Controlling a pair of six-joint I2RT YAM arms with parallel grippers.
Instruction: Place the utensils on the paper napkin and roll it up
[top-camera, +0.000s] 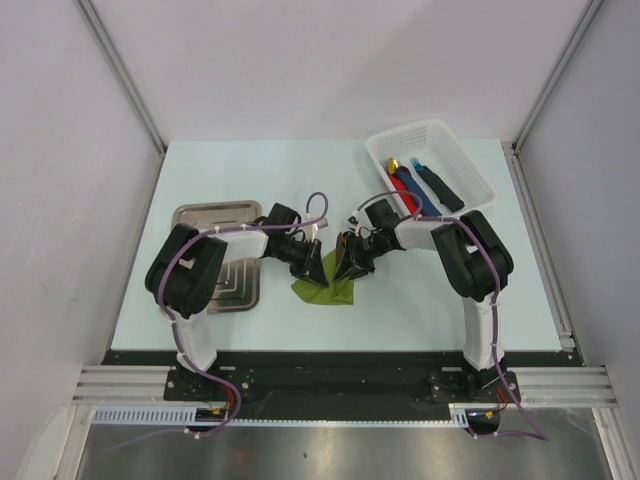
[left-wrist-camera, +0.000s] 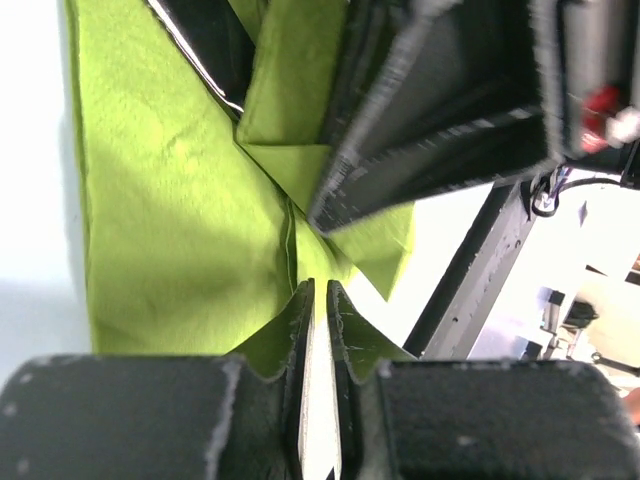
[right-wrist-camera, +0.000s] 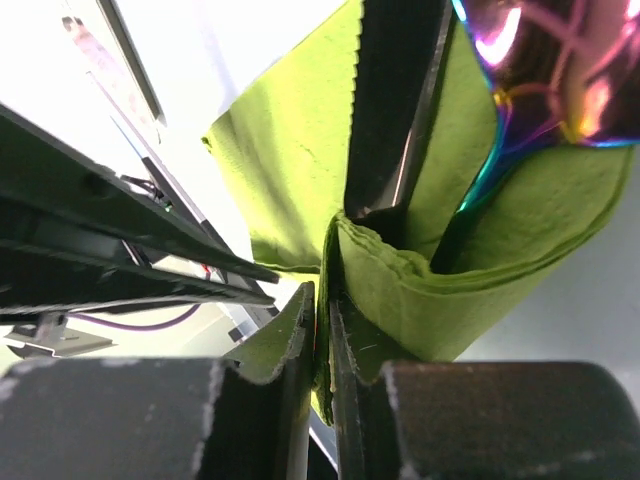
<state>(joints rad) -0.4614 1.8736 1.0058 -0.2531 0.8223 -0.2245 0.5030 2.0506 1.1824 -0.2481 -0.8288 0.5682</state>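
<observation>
The olive-green paper napkin (top-camera: 330, 292) lies crumpled at the table's middle, between both grippers. My left gripper (top-camera: 314, 270) has its jaws almost together at the napkin's left side. In the left wrist view (left-wrist-camera: 320, 290) its tips meet a crease of the napkin (left-wrist-camera: 170, 200), with a slit of light lower down. My right gripper (top-camera: 344, 267) is shut on a folded edge of the napkin (right-wrist-camera: 440, 290), seen between its tips in the right wrist view (right-wrist-camera: 322, 292). Dark utensils (right-wrist-camera: 395, 110) lie inside the fold, one with an iridescent bowl (right-wrist-camera: 550, 70). A dark shiny piece (left-wrist-camera: 205, 50) also shows.
A silver metal tray (top-camera: 215, 215) lies at the left, partly under my left arm. A white basket (top-camera: 470, 165) at the back right holds a red gold-tipped piece (top-camera: 402, 183), a blue one and a black one. My right gripper's body (left-wrist-camera: 440, 110) is close beside the left fingers.
</observation>
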